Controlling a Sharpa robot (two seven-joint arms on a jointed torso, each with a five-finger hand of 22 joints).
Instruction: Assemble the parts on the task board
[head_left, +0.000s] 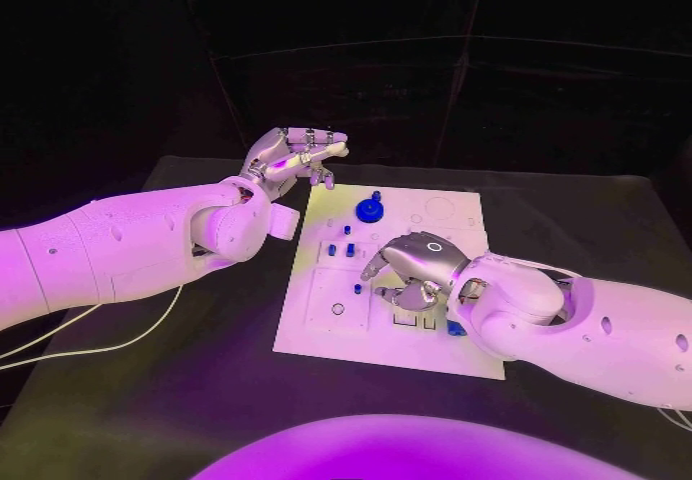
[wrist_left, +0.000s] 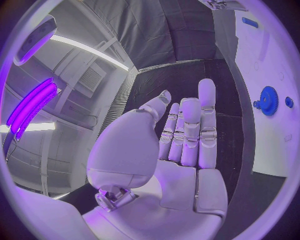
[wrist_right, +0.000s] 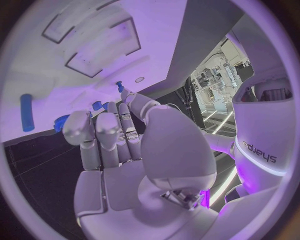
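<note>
Left hand: white many-fingered left hand (head_left: 296, 155) hung over the black table (head_left: 173, 390) just beyond the board's far-left corner. Left wrist view showed fingers (wrist_left: 190, 130) straight, side by side, nothing in them. Idle, held nothing.

Board: flat white rectangular task board (head_left: 325, 335) lay mid-table, long axis running away from the robot.

Gear: round blue toothed gear part (head_left: 369, 210) sat on the board's far half, right of the left hand and close to it. It was also seen in the left wrist view (wrist_left: 269, 100), off to the side of the fingers, no contact.

Pegs: small blue peg parts (head_left: 340, 250) stood on the board between the gear and the right hand, apart from both hands.

Right hand: silver many-fingered right hand (head_left: 411, 270) hovered low over the board's middle, palm down, fingers curled toward the recessed slots. Right wrist view showed fingers (wrist_right: 112, 132) bunched together; couldn't tell whether they pinched anything.

Bar: short blue cylindrical bar part (wrist_right: 26, 112) stood upright on the board, off beside the right fingertips, not touching.

Key relation: right hand was nearer the pegs, bar and slots; left hand nearer the gear. My read: right hand does the next pick, reaching sideways for the bar.
</note>
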